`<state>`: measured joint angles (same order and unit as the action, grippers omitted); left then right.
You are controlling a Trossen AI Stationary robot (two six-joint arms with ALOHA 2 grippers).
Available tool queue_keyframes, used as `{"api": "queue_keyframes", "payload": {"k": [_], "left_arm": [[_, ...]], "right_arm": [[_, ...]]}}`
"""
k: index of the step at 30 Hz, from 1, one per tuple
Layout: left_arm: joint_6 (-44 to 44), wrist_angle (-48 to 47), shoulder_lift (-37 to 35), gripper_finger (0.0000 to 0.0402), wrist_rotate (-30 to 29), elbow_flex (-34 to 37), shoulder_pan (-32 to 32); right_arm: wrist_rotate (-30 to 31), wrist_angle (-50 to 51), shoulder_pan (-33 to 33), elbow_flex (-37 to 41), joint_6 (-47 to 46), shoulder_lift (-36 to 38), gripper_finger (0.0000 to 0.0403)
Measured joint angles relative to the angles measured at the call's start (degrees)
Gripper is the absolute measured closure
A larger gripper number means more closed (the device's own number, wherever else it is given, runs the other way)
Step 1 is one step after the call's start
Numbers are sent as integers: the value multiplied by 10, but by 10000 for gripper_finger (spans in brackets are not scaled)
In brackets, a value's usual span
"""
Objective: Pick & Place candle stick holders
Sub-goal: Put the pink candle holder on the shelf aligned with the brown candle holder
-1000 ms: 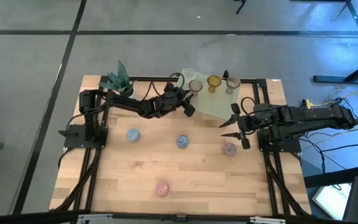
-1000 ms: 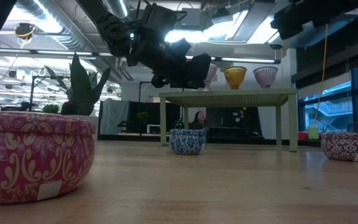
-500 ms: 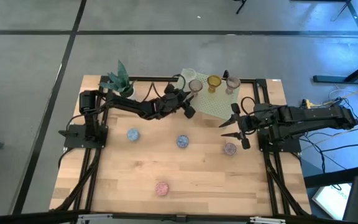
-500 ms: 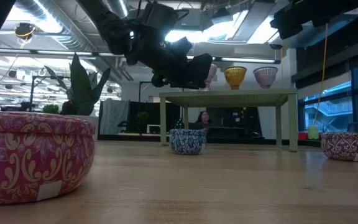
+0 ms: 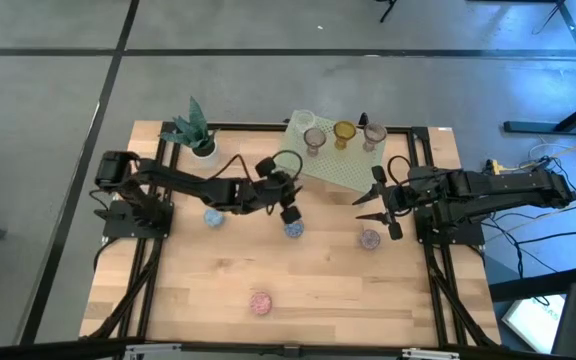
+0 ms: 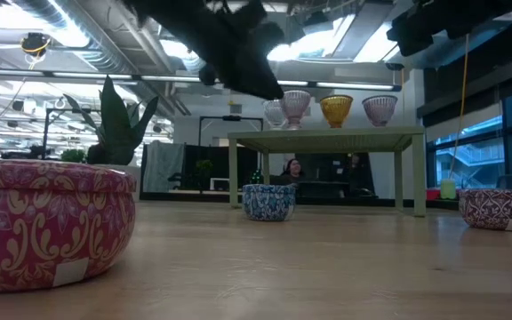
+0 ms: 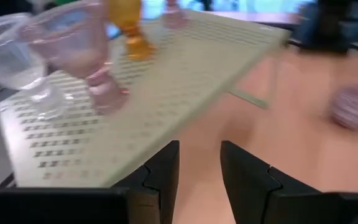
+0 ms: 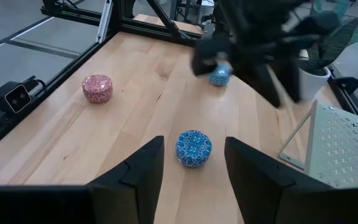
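Several stemmed glass candle stick holders stand on their feet on the green rack: a clear one, a pink one, an amber one and another pink one. Small round patterned holders rest on the table: two blue, a purple and a pink. My left gripper hangs open and empty in the air near the rack's near left corner, just far of the middle blue holder. My right gripper waits open at the right, pointing at that blue holder.
A white pot with a green plant stands at the far left corner. The rack stands raised on legs at the far side. A black frame runs round the table. Bare wood lies between the holders in the near half.
My left gripper has drawn back from the pink holder on the rack, going toward the table's near edge and rising a little, with its wrist rolled somewhat. The pink holder stays upright on the rack. The finger gap looks unchanged.
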<state>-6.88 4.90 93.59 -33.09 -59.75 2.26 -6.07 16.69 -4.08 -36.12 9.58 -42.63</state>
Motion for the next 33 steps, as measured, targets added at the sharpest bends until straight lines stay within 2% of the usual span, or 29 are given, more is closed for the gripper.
{"api": "queue_keyframes", "payload": {"k": [5, 9, 14, 23, 30, 33], "left_arm": [[5, 1, -27, 288, 17, 0, 3], [-57, 5, -25, 288, 47, 0, -37], [-20, 22, 22, 288, 29, 0, -78], [41, 211, 113, 288, 68, -1, -127], [31, 216, 123, 288, 79, -1, -160], [13, 218, 123, 288, 116, -1, -176]], "right_arm": [[0, 0, 0, 0, -1, 0, 230], [0, -1, 0, 0, -1, 0, 230], [0, -15, 0, 0, -4, -5, 230], [0, -24, 0, 0, -3, -41, 230], [0, -23, 0, 0, -1, -45, 230], [0, -23, 0, 0, -1, -45, 230]]}}
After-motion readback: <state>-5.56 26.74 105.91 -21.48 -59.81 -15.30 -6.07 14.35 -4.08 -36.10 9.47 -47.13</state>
